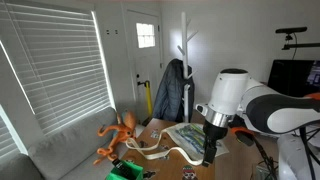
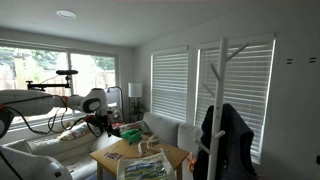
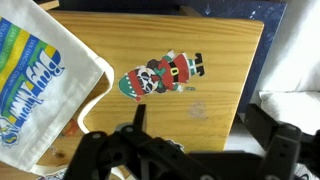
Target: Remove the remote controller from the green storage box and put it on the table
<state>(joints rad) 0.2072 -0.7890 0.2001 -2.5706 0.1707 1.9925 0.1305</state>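
Note:
The green storage box (image 1: 125, 172) sits low at the near edge of an exterior view, beside the orange octopus-like toy (image 1: 118, 135). I can make out the remote controller in the green box in an exterior view. The light wooden table (image 3: 200, 50) fills the wrist view, and it also shows in an exterior view (image 2: 150, 158). My gripper (image 1: 209, 155) hangs over the table, away from the green box, and it also shows in an exterior view (image 2: 104, 126). In the wrist view its dark fingers (image 3: 200, 130) stand wide apart, with only bare wood between them.
A panda-in-Santa figure (image 3: 160, 75) lies flat on the table. A white bag with a colourful print (image 3: 40, 80) covers part of the table. A coat rack with a dark jacket (image 1: 172, 90) stands behind. A grey sofa (image 1: 60, 150) lies beside the table.

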